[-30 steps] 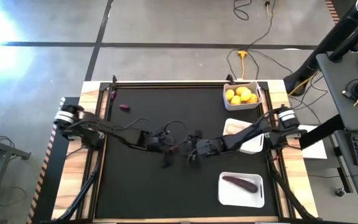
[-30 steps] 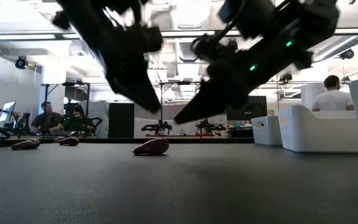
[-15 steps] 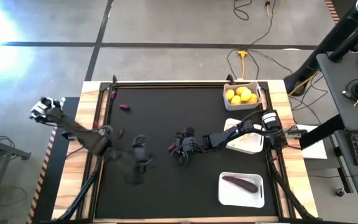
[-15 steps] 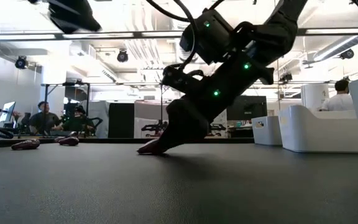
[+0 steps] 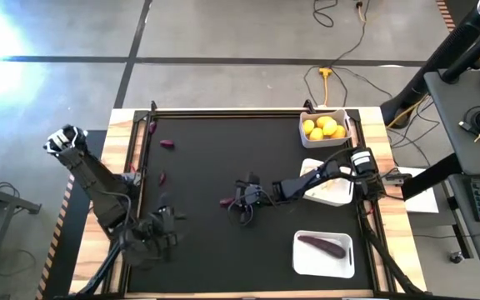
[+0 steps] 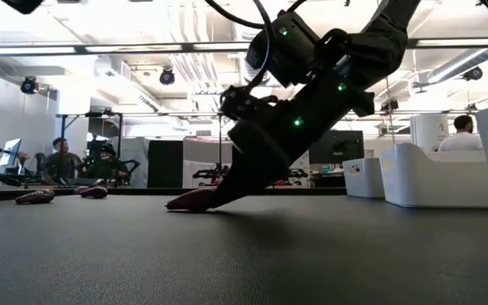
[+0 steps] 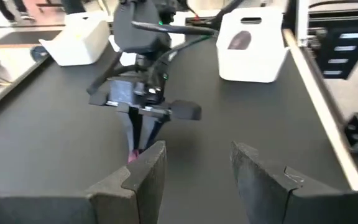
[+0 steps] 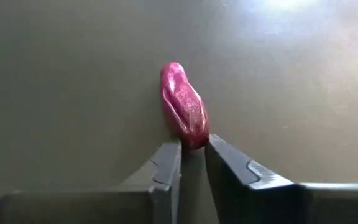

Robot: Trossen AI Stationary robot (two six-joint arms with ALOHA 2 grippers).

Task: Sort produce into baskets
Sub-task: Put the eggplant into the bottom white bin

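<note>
A small purple bit of produce (image 8: 182, 106) lies on the black mat near the table's middle (image 5: 227, 201). My right gripper (image 8: 192, 155) is shut on it (image 5: 238, 202). My left gripper (image 7: 194, 174) stands open with nothing between its fingers, over the table's near left part (image 5: 163, 218). At the right edge stand three white baskets. The far one (image 5: 343, 133) holds lemons (image 5: 323, 127). The middle one (image 5: 340, 197) lies partly under my right arm. The near one (image 5: 303, 260) holds a dark eggplant (image 5: 322, 246). My right gripper pinches the purple bit's near end (image 8: 191, 140) between its two fingertips. The fingers slant down from the table's right side and lie along the bit. The bit lies on the mat (image 6: 189, 201), most of it sticking out past the fingertips.
More purple bits lie on the mat at the far left (image 5: 167, 143) and the left (image 5: 162, 177); the low view shows two of them (image 6: 35, 196) (image 6: 93, 192). The black mat between the arms is bare. People sit in the room behind.
My left gripper has swung away from the middle toward the table's near left corner and has risen. My right gripper has come down toward the purple bit from the right and has taken hold of its end; the bit stays on the mat.
</note>
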